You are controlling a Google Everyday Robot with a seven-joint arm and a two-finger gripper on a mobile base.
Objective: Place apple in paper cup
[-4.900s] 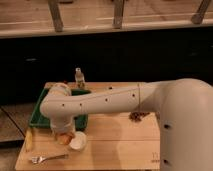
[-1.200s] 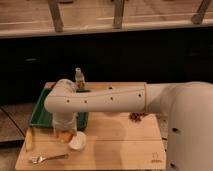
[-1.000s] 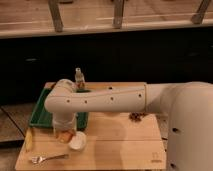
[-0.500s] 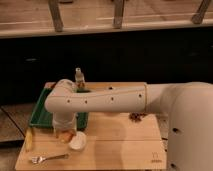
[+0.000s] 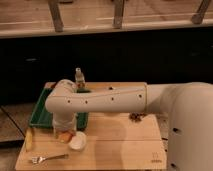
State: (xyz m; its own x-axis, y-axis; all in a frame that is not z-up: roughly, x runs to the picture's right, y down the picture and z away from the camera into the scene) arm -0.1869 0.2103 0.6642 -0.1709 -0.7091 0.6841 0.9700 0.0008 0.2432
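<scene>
The apple (image 5: 64, 136), small and orange-yellow, sits in the tip of my gripper (image 5: 65, 134), which points down from the white arm (image 5: 100, 101) at the table's front left. The gripper is shut on the apple and holds it just above the table, against the near edge of the green tray (image 5: 39, 114). The paper cup (image 5: 77, 141), short, white and round, stands upright on the table just right of and slightly in front of the apple, almost touching it. The cup's mouth is open and looks empty.
A clear plastic bottle (image 5: 79, 77) stands at the tray's far right corner. A long yellow thing (image 5: 30, 140) lies at the table's left edge. A fork (image 5: 48, 158) lies near the front edge. A small brown thing (image 5: 136, 117) lies right of centre on the wooden table (image 5: 125, 145).
Since the earliest frame the arm has risen and the apple has come up slightly with the gripper. Over the last second nothing has visibly moved.
</scene>
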